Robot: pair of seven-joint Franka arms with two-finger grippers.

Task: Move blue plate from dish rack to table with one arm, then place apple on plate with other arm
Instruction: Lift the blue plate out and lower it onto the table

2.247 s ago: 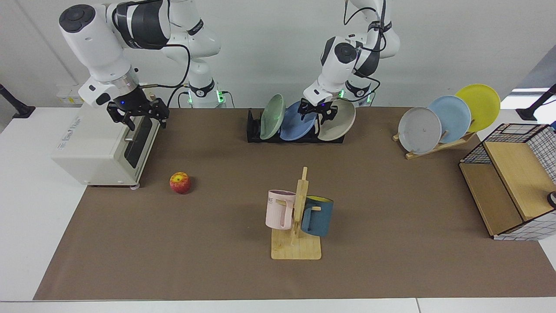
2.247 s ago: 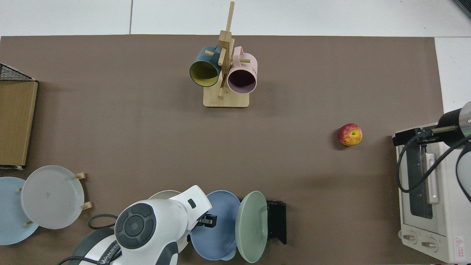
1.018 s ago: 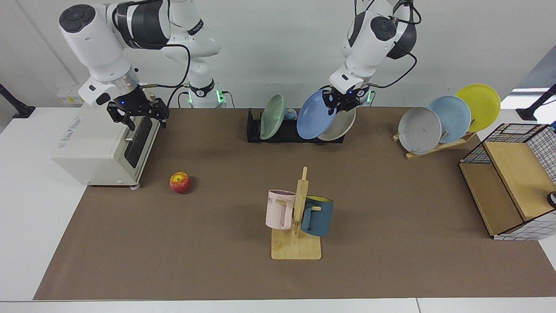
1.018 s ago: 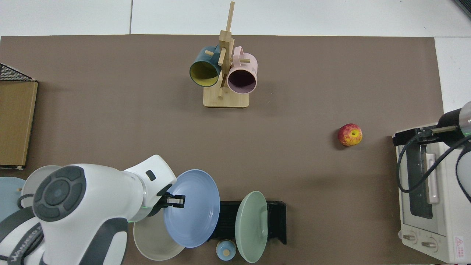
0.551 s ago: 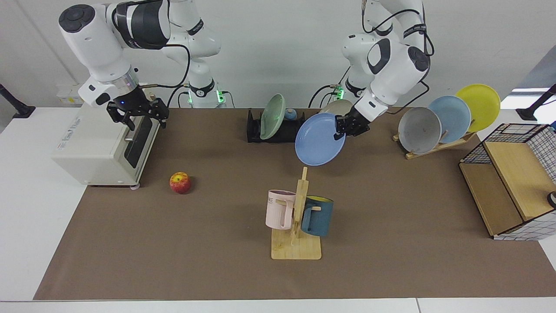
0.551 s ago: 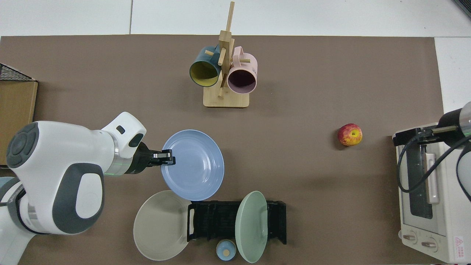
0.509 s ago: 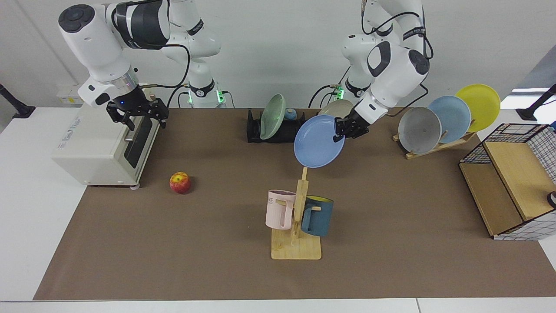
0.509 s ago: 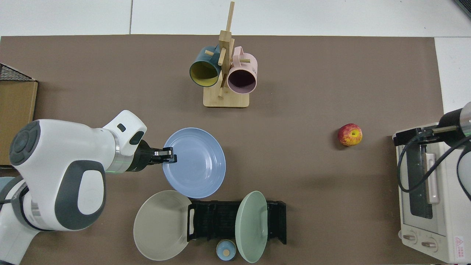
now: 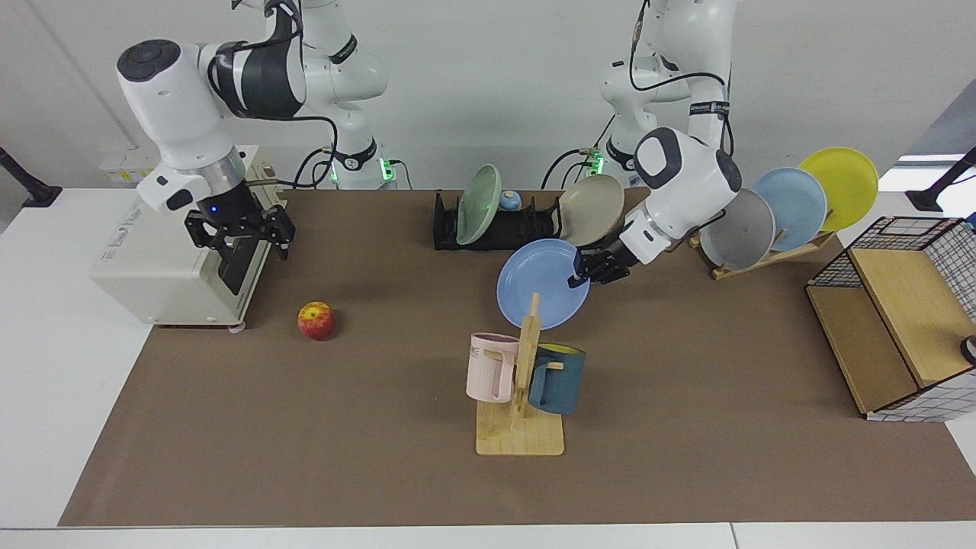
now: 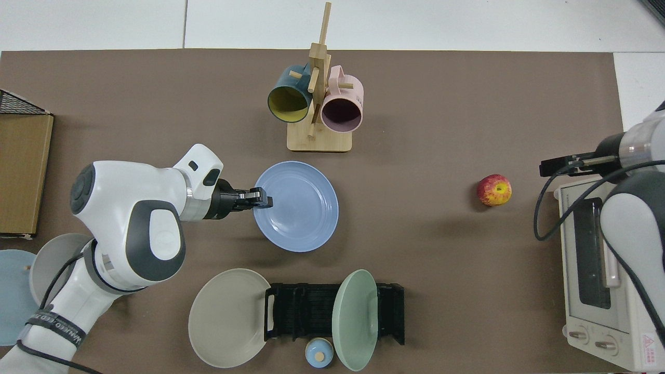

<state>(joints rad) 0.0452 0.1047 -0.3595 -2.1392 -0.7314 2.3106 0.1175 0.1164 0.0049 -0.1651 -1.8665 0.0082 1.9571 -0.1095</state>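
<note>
So we're in step one: the left gripper [image 9: 581, 275] is clamped on the rim of the blue plate [image 9: 538, 284], holding it out over the table [image 9: 686, 427], clear of the dish rack [image 9: 503, 226] and just behind the mug tree [image 9: 521, 396]. From the top view it looks nearly level, but I can't tell whether it's touching the mat yet. I'd say the next move is to settle it flat on bare mat, keeping off the mug tree, then let go and back away. The right gripper [image 9: 238, 231], fingers spread with nothing in them, hangs in front of the toaster oven [image 9: 156, 259], and the apple [image 9: 316, 320] sits on the mat near it, well apart from the plate, so that arm has a reach and a carry ahead. Count: one blue plate, one apple, one black rack with a green plate [image 9: 478, 194] in it and a beige plate [image 9: 591, 200] leaning at its end, two mugs on the tree, three plates on the wooden rack [image 9: 770, 255].
</note>
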